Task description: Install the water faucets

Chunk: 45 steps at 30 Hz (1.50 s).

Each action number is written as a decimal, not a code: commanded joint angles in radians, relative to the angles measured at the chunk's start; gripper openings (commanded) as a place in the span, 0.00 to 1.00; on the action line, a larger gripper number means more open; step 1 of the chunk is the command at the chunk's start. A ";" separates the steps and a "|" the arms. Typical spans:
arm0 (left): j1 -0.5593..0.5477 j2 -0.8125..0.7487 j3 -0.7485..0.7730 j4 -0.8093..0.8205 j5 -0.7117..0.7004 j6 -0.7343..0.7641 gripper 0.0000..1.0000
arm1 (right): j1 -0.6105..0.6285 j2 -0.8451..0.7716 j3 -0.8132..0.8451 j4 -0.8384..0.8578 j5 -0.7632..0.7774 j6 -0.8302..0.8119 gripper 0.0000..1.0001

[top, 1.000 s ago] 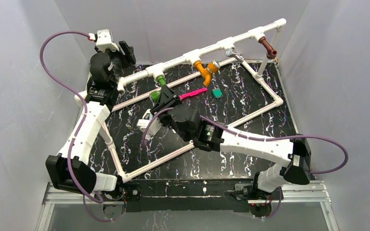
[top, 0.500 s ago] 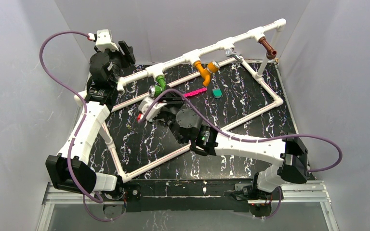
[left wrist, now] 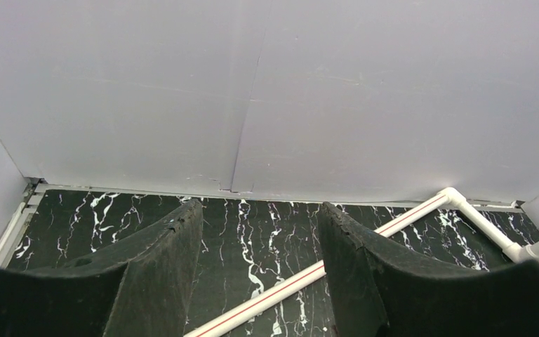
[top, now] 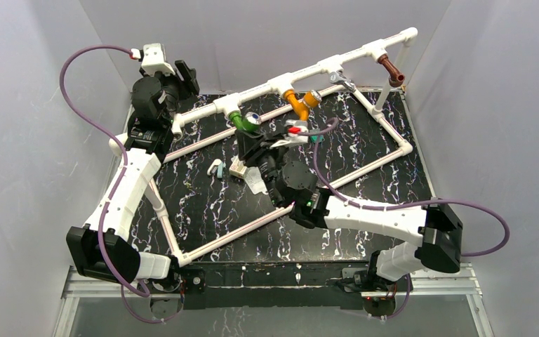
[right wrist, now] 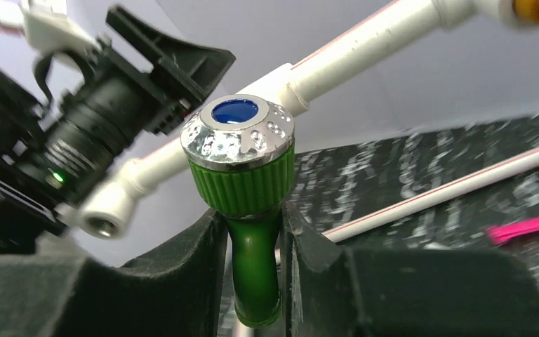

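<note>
Right gripper [right wrist: 253, 235]: both fingers were closed narrowly on the neck of the green faucet [right wrist: 242, 168], one pad pressed to each side. The ribbed green collar and the chrome cap with its blue centre were seen standing just above the fingertips. In the top view this gripper [top: 250, 137] was placed just below the green faucet [top: 244, 121], whose other end met a tee of the white pipe rail [top: 323, 67].

Left gripper [left wrist: 260, 232]: the fingers were spread wide and nothing was held between them. Only the black marbled table [left wrist: 253, 210], a thin white pipe [left wrist: 393, 228] and the pale enclosure wall were seen beyond the tips. In the top view it [top: 182, 76] was stationed well apart from the faucets, past the rail's left end.

Orange faucet [top: 298, 104]: hung from the rail, beyond the right gripper and to its right.

Brown faucet [top: 391, 70]: fitted at the rail's far right end, well apart from both grippers.

Pink strip [right wrist: 526, 226]: laid flat on the table, to the right of the right gripper's fingers.
</note>
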 commanded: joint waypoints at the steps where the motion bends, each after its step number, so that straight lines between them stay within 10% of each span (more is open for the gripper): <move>1: -0.010 0.160 -0.157 -0.315 -0.006 0.005 0.59 | -0.010 -0.077 -0.041 -0.033 0.077 0.650 0.01; 7: -0.011 0.156 -0.156 -0.315 0.001 0.001 0.59 | -0.042 -0.073 -0.116 -0.022 0.008 1.128 0.01; 12: -0.011 0.153 -0.156 -0.315 0.002 0.000 0.59 | -0.048 -0.048 -0.070 -0.015 -0.056 1.177 0.01; 18: -0.010 0.155 -0.156 -0.315 0.003 0.000 0.59 | -0.048 -0.084 -0.053 -0.097 -0.068 1.098 0.57; 24: -0.011 0.155 -0.156 -0.315 0.000 0.000 0.59 | -0.049 -0.160 -0.097 -0.195 -0.095 1.028 0.86; 35: -0.011 0.165 -0.157 -0.316 -0.010 0.007 0.59 | -0.048 -0.352 -0.057 -0.508 -0.218 0.707 0.92; 45: -0.010 0.170 -0.155 -0.318 -0.012 0.009 0.59 | -0.048 -0.414 0.094 -0.684 -0.449 -0.001 0.88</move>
